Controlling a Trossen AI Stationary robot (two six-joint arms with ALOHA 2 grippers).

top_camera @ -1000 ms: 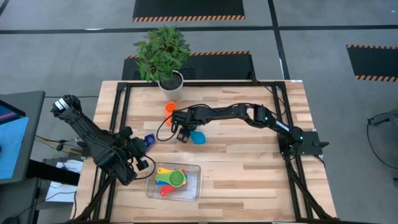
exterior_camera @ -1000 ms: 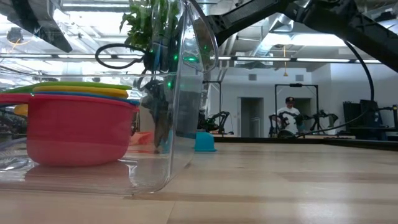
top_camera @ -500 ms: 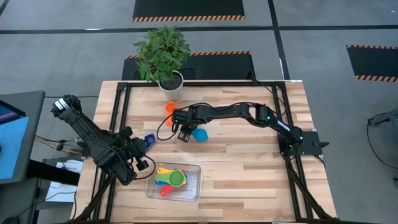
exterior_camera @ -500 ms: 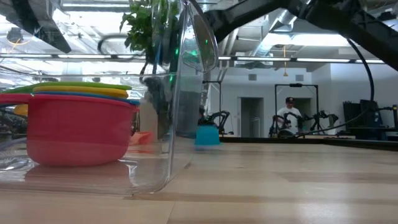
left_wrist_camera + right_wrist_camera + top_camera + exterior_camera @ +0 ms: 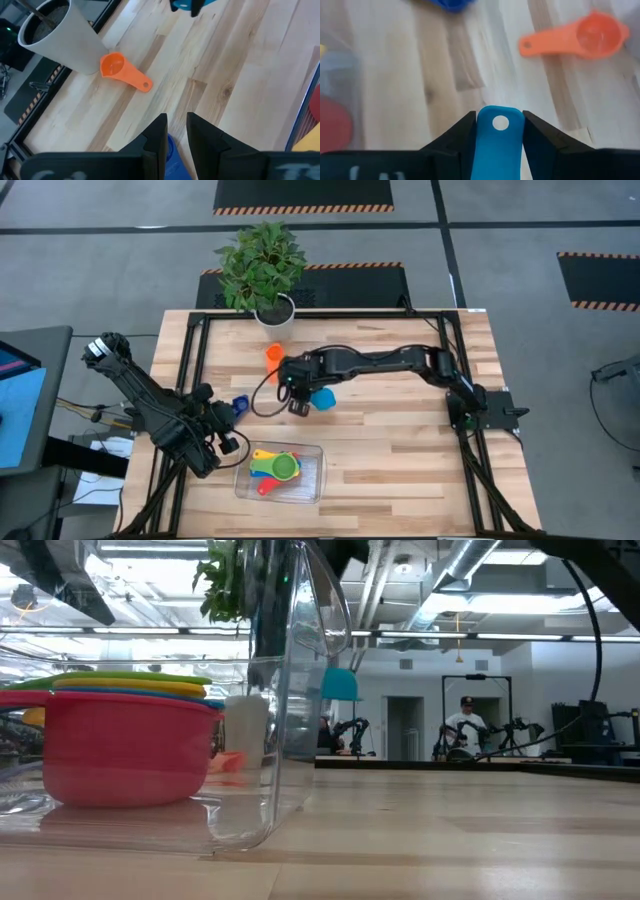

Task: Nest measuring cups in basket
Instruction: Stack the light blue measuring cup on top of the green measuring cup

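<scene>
On the pale wooden tabletop (image 5: 400, 440), the clear shallow rectangular plastic basket (image 5: 310, 478) at the near edge holds nested red, yellow and green measuring cups (image 5: 276, 467). The right end effector (image 5: 297, 399) grips the handle of the light blue plastic measuring cup (image 5: 322, 397), raised above mid-tabletop. The left end effector (image 5: 232, 412) waits, narrowly parted, over a dark blue cup (image 5: 241, 405); the small orange plastic scoop (image 5: 273, 353) lies beside the white plant pot (image 5: 275, 314).

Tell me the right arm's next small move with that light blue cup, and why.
Probably carry it toward the basket. The right gripper is shut on the light blue cup by its handle, and the low view shows it lifted off the table; the nested cups sit in the basket.
</scene>
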